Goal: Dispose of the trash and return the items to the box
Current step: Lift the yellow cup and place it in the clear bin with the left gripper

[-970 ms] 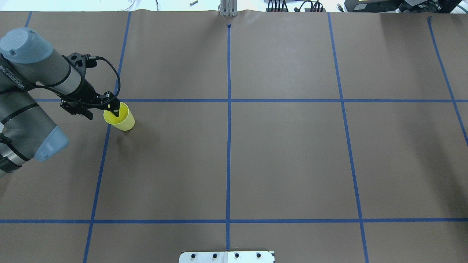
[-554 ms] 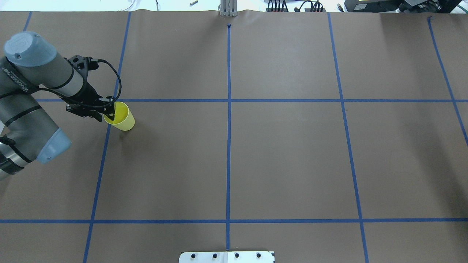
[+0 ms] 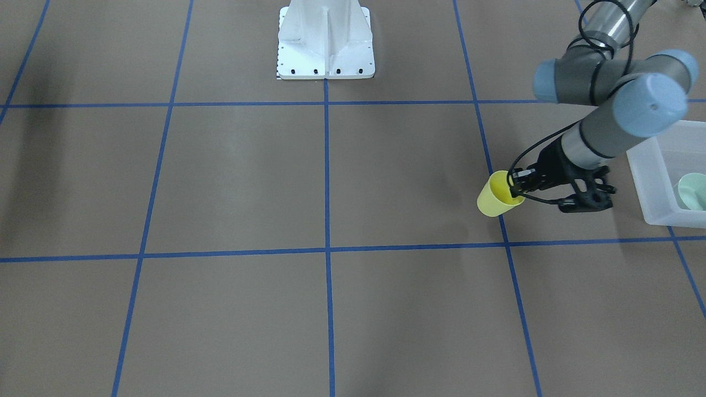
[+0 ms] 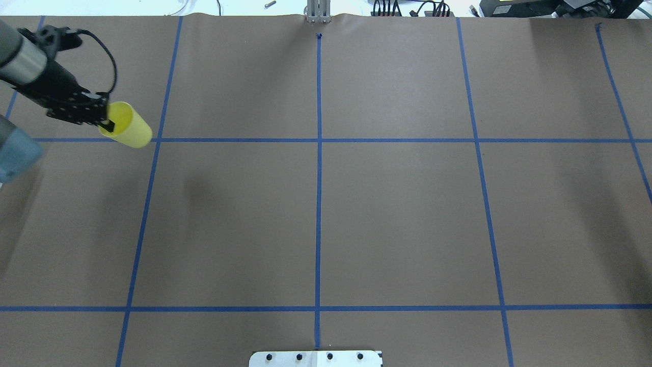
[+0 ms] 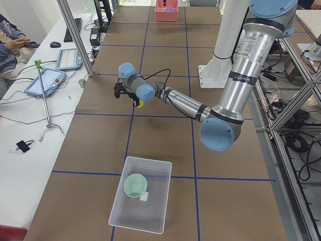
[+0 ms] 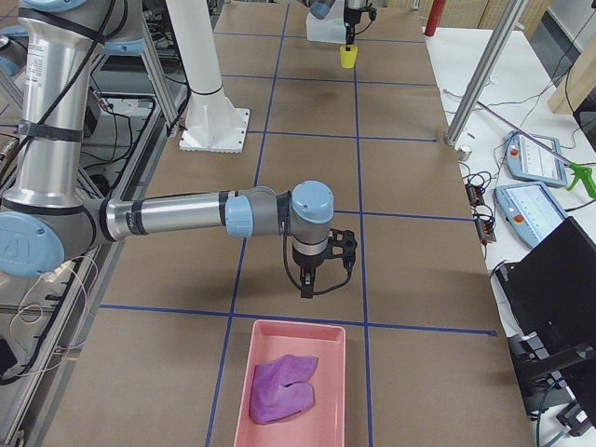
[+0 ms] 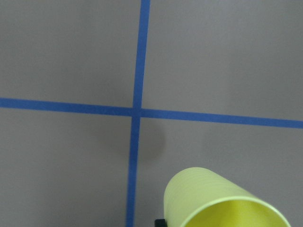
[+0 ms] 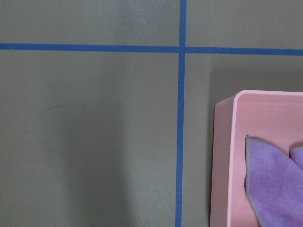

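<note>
Exterior left view, lower centre: the mint-green bowl sits inside the frosted box. Beyond, mid-frame, the left gripper pinches the tilted yellow cup by its rim. Farthest is the pink tray; the right gripper is out of frame, its finger spread impossible to tell.

1. I see the bin on the table at the robot's left end, with the bowl inside it.
2. The cup hangs tilted in the left tool above the table, near the bin, on the side toward the table's middle.
3. At the right end, the cloth lies in the tray, and the right tool is near it.
</note>
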You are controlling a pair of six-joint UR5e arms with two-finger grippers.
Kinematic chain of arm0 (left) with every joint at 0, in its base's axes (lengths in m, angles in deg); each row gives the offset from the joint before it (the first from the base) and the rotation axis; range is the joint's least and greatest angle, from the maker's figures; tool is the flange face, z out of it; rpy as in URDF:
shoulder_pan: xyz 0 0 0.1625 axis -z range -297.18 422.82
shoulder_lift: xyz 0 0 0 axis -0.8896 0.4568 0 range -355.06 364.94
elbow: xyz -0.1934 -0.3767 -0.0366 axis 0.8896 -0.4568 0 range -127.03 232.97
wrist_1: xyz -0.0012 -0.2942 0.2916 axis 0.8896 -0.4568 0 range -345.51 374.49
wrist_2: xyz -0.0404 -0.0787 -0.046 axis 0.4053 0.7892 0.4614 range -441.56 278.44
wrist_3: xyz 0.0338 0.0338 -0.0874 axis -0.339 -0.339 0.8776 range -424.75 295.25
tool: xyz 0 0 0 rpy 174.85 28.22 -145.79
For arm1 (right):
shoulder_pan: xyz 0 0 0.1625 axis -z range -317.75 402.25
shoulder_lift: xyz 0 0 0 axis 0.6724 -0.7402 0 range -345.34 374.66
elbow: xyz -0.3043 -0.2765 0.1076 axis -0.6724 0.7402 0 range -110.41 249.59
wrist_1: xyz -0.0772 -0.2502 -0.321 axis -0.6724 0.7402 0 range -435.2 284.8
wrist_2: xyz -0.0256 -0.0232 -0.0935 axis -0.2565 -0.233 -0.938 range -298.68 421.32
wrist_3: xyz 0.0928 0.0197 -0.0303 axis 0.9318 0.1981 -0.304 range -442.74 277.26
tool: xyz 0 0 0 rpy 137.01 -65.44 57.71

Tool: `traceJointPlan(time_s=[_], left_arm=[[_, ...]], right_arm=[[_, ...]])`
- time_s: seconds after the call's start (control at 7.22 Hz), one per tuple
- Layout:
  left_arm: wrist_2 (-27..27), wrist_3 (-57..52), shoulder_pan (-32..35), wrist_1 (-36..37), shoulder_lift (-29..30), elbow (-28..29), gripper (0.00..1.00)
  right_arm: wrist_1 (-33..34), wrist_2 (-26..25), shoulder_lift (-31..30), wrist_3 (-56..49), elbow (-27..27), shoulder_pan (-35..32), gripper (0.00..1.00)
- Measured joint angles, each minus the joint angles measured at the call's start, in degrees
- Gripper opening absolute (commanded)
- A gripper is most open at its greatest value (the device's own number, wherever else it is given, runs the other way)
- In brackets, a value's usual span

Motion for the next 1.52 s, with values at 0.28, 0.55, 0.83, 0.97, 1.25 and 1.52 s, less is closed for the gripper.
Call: traceJointPlan(time_s=[0.28, 0.55, 0.83, 0.97, 1.25, 1.52], left_arm=[[0.8, -29.2, 13.4, 12.4, -2.2, 2.9, 0.00], [-1.5, -55.5, 23.9, 19.4, -2.4, 12.0, 0.00], [-2.2, -69.7, 29.1, 16.9, -3.2, 22.0, 0.00], [-2.3, -72.7, 30.0, 12.6, -3.9, 27.2, 0.00], [-2.3, -74.4, 31.1, 1.9, -5.1, 37.1, 0.00], [-2.2, -74.2, 31.3, -3.0, -7.0, 40.2, 0.00]], right_arm=[[0.0, 0.0, -0.2, 0.0, -0.4, 0.0, 1.00], [0.0, 0.0, -0.3, 0.1, -0.7, 0.0, 1.00], [0.0, 0.0, -0.3, 0.1, -0.8, 0.0, 1.00], [0.0, -0.1, -0.3, 0.1, -0.8, 0.0, 1.00], [0.0, -0.1, -0.3, 0.1, -0.8, 0.1, 1.00], [0.0, -0.1, -0.3, 0.1, -0.8, 0.1, 1.00]])
